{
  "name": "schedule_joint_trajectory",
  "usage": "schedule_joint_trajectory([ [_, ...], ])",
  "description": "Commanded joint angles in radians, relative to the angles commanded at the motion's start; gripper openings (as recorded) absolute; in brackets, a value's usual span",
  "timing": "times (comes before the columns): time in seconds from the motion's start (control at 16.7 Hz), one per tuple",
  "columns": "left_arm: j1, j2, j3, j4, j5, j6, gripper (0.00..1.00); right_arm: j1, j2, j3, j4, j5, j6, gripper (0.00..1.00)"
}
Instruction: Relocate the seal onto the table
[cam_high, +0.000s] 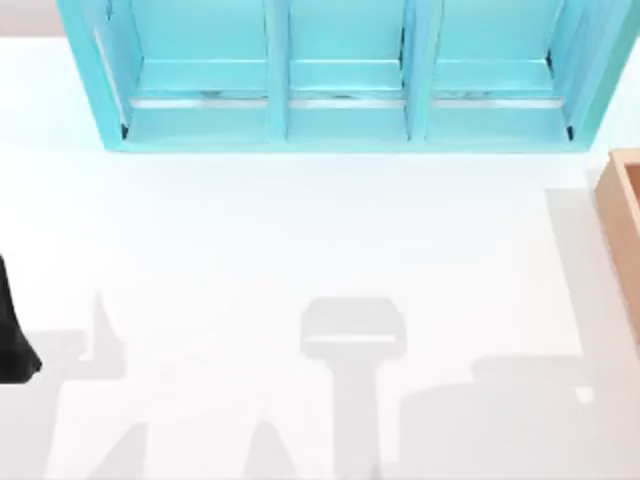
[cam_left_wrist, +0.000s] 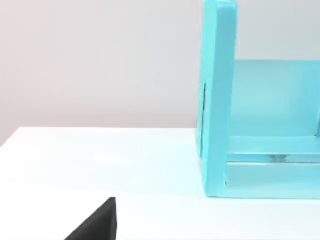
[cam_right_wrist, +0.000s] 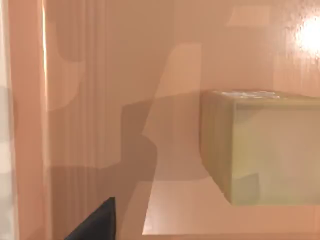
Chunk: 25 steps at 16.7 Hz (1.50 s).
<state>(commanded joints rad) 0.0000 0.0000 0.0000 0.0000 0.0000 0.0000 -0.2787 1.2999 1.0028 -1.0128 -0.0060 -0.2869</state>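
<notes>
In the right wrist view, the seal (cam_right_wrist: 265, 150) is a pale yellow-green block standing on the floor of a light-tan wooden box (cam_right_wrist: 100, 100). It lies a short way ahead of my right gripper (cam_right_wrist: 97, 222), of which a black tip shows at the picture's edge, above the box floor. The box (cam_high: 625, 220) sits at the table's right edge. The white table (cam_high: 300, 250) spreads wide to the left of it. My left arm (cam_high: 12, 335) is parked at the table's left edge, and a black tip of its gripper (cam_left_wrist: 97, 222) hangs over the white surface.
A turquoise three-bay shelf unit (cam_high: 340, 80) stands along the back of the table, with its end wall (cam_left_wrist: 220, 100) near my left gripper. The box's wall (cam_right_wrist: 25, 120) rises beside the seal's floor. Grey shadows lie across the table's front.
</notes>
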Motion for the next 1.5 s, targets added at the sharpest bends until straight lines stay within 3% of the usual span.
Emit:
schedule_joint_trajectory([
  [0.36,0.000,0.000,0.000,0.000,0.000,0.000,1.00,-0.070,0.276,0.244,-0.210,0.005,-0.057,1.00],
  [0.78,0.000,0.000,0.000,0.000,0.000,0.000,1.00,-0.072,0.295,0.259,-0.222,0.006,-0.060,1.00],
  [1.5,0.000,0.000,0.000,0.000,0.000,0.000,1.00,-0.072,0.403,-0.013,0.156,0.006,-0.056,1.00],
])
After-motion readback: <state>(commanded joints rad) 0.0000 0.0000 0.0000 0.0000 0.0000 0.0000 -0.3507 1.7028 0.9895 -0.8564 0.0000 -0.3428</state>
